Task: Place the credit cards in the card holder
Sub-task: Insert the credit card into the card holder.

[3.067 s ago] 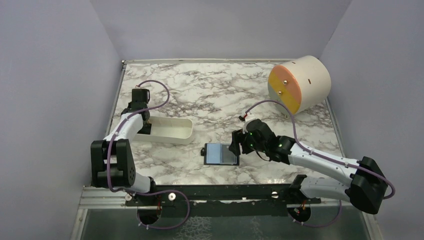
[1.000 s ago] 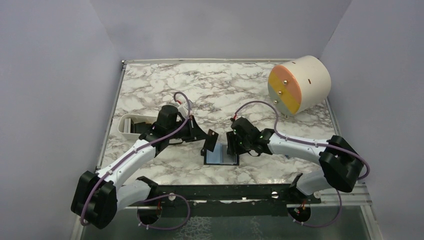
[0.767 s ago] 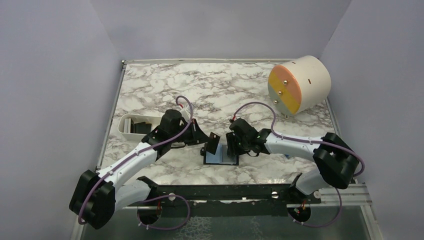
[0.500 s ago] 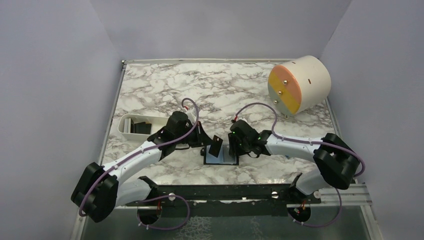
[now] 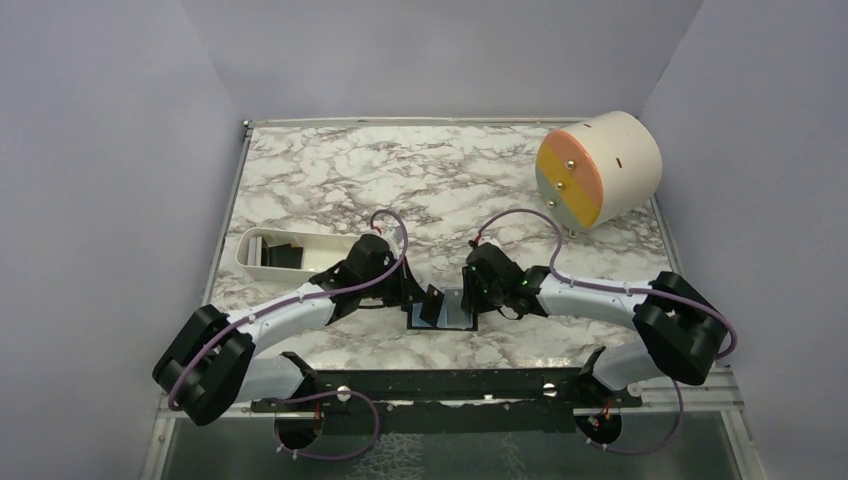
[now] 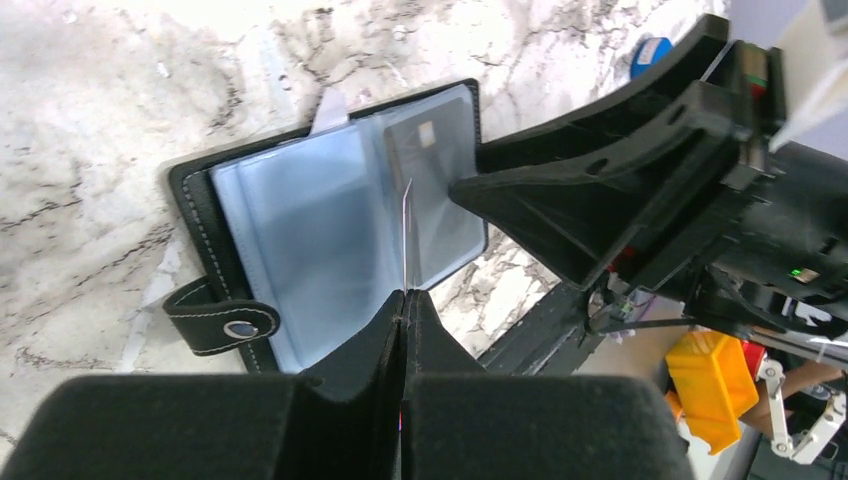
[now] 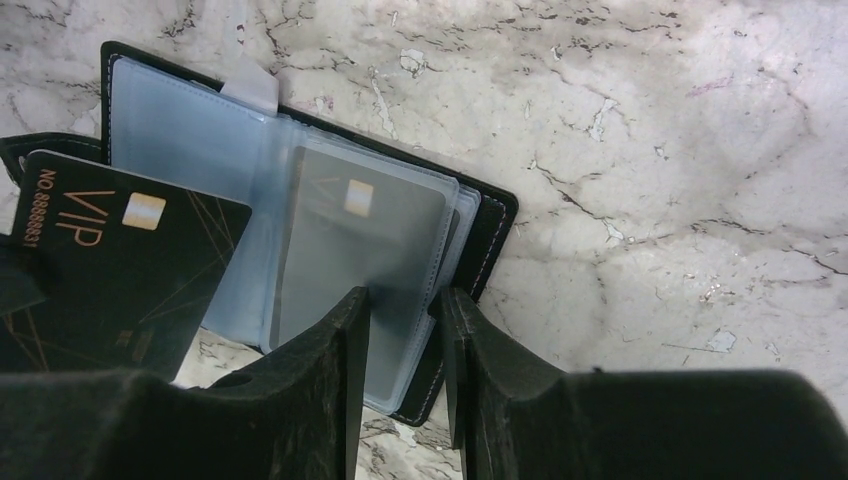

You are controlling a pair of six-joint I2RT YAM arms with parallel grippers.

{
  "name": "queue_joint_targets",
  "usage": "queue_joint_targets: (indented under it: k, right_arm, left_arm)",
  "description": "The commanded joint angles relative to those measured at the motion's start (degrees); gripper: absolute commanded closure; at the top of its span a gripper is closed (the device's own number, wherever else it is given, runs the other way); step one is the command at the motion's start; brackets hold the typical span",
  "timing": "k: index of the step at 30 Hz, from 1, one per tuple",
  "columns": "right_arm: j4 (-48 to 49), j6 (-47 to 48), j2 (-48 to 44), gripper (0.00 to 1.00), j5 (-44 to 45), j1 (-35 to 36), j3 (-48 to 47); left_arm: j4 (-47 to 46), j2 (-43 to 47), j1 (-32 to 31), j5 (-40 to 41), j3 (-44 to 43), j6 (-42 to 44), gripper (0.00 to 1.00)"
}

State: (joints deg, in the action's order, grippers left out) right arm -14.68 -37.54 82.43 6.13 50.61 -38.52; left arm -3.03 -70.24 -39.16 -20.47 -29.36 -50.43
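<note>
The card holder lies open near the table's front middle, light blue sleeves up; its strap with the stud sticks out at one side. One grey card sits inside a sleeve. My left gripper is shut on a black VIP credit card, seen edge-on and held on edge over the sleeves. My right gripper stands at the holder's right edge, with the jaws a little apart over the sleeves and cover.
A white oblong tray with dark cards in it stands at the left, partly behind my left arm. A big cream cylinder with a yellow and orange face lies at the back right. A small blue block lies past the holder.
My left arm has swung right and carried the card from the white tray to over the holder's sleeves. The right gripper's jaws have narrowed at the holder's right edge.
</note>
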Motion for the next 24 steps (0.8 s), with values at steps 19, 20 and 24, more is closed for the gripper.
queue_joint_targets:
  k: [19, 20, 24]
  right_arm:
    - [-0.7, -1.8, 0.7, 0.69, -0.3, -0.1, 3.7]
    - [-0.5, -1.9, 0.4, 0.69, -0.2, -0.1, 4.0]
    - [-0.4, -1.9, 0.4, 0.69, -0.2, -0.1, 4.0]
  left_arm:
    - [-9.3, -0.8, -0.7, 2.9, 4.2, -5.2, 1.00]
    - [-9.3, -1.0, -0.7, 2.9, 4.1, -5.3, 1.00]
    - [-9.7, -2.2, -0.7, 3.1, 4.0, -5.4, 1.00]
